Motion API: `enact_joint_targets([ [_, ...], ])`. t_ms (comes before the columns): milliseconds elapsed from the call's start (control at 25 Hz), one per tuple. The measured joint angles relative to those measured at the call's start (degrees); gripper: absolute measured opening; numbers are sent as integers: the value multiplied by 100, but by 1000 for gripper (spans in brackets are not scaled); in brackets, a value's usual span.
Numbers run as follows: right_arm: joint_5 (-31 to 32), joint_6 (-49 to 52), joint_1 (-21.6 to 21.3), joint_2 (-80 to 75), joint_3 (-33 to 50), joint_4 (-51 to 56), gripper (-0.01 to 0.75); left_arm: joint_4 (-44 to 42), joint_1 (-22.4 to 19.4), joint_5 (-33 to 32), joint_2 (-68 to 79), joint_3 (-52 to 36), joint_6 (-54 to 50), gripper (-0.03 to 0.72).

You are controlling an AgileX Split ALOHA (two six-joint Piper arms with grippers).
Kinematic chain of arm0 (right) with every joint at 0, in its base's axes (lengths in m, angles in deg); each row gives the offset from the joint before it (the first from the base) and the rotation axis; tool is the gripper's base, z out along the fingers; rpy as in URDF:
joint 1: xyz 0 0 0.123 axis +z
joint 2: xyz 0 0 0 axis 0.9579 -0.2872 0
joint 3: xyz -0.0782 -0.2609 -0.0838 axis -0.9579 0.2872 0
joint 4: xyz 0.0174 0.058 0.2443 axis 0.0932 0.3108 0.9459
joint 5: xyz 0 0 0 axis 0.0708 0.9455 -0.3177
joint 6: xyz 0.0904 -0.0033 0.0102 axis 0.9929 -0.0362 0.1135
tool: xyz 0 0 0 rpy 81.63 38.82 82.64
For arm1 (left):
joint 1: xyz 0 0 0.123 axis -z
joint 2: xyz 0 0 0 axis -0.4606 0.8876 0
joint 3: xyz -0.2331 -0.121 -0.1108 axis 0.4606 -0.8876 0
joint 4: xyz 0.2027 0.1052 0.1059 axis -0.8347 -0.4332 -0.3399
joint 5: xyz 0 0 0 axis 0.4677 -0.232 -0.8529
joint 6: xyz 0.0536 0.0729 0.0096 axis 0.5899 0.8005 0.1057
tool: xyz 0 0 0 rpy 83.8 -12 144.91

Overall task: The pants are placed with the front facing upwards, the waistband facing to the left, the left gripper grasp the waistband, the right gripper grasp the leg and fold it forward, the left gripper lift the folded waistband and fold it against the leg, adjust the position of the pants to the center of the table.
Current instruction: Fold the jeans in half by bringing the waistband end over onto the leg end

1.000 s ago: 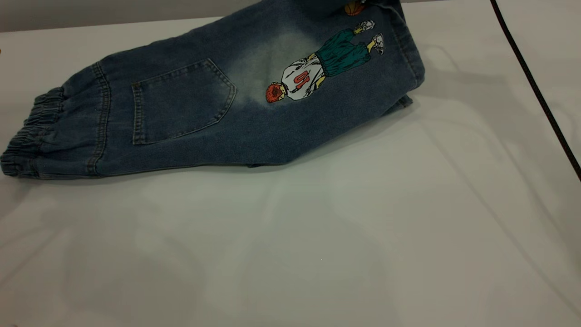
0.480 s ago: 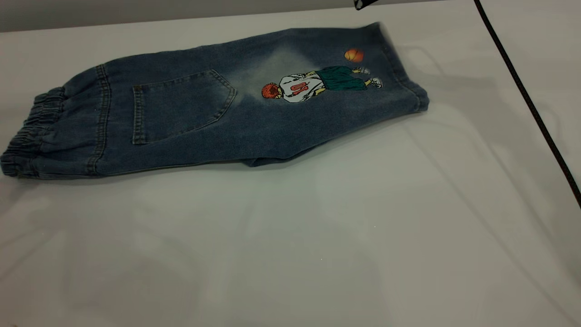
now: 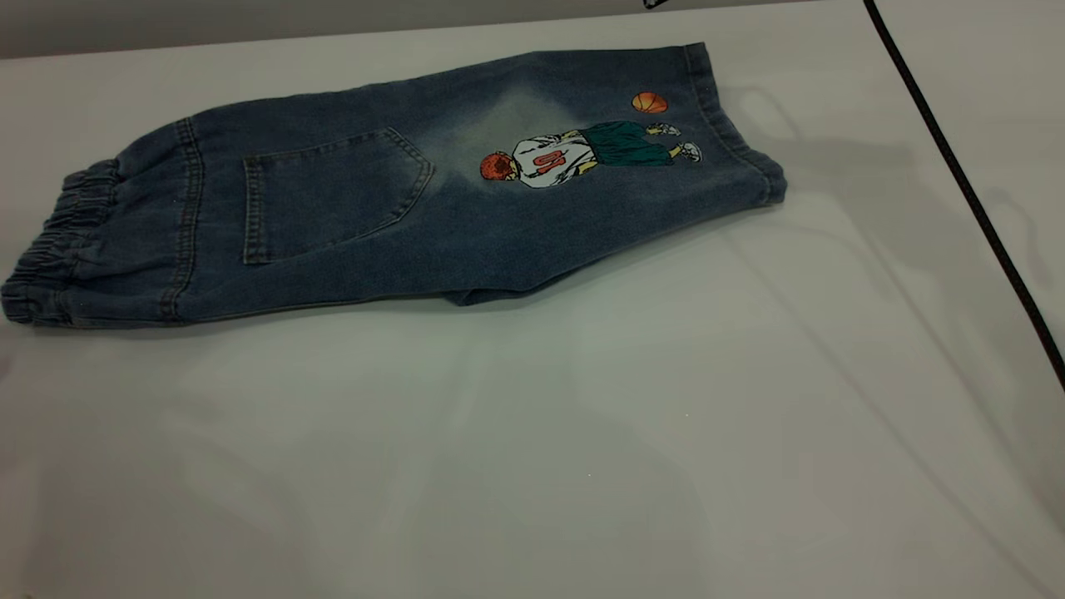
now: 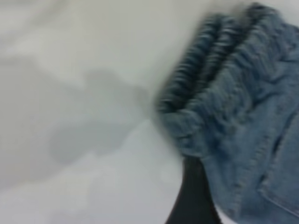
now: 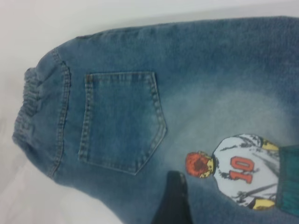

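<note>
Denim fills the far half of my exterior view: the pants (image 3: 433,191) lie flat on the table (image 3: 582,433), already folded lengthwise so one leg (image 3: 632,166) is laid over the other and the back side faces up. I can see the patch pocket (image 3: 333,195), a pale faded area beside it, and the cartoon basketball-player print (image 3: 582,154) with its orange ball near the hem. The waistband (image 3: 54,249) sits at the left end, gathered and ruffled, close to the table's left edge; the hem end points right and toward the far edge. A sliver of the lower leg peeks out under the near edge of the fold. A black cable (image 3: 965,183) runs across the table's right side.

From the left wrist view, the left gripper (image 4: 194,196) shows only as one dark finger just beside the waistband (image 4: 219,84), at the corner of the cloth; whether its fingers are spread or pinching, I cannot tell. From the right wrist view, the right gripper (image 5: 173,198) hangs over the pants (image 5: 187,93), with one dark fingertip showing near the pocket (image 5: 121,121) and the print (image 5: 229,170); I cannot tell its finger state either.
</note>
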Motion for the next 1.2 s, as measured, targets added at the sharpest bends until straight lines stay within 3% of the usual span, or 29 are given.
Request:
enact_joint_targets([
  [160,114,-7,22,-25,0,20,540,-64,-222,-221,435,231,161,482],
  [360,166,-39,41,-39,0,-15,540,-70,-221,-1273,1335,763,338,482],
  [560,250,-50,46,-39,0,-15,540,-288,-215,-1836,2049,1134,109,482],
  [800,250,-65,46,-39,0,-15,540,-1065,-215,-1511,2163,1195,-265,482],
  [1200,220,-94,46,-39,0,-15,540,-1005,-203,-1512,2214,1332,-71,482],
])
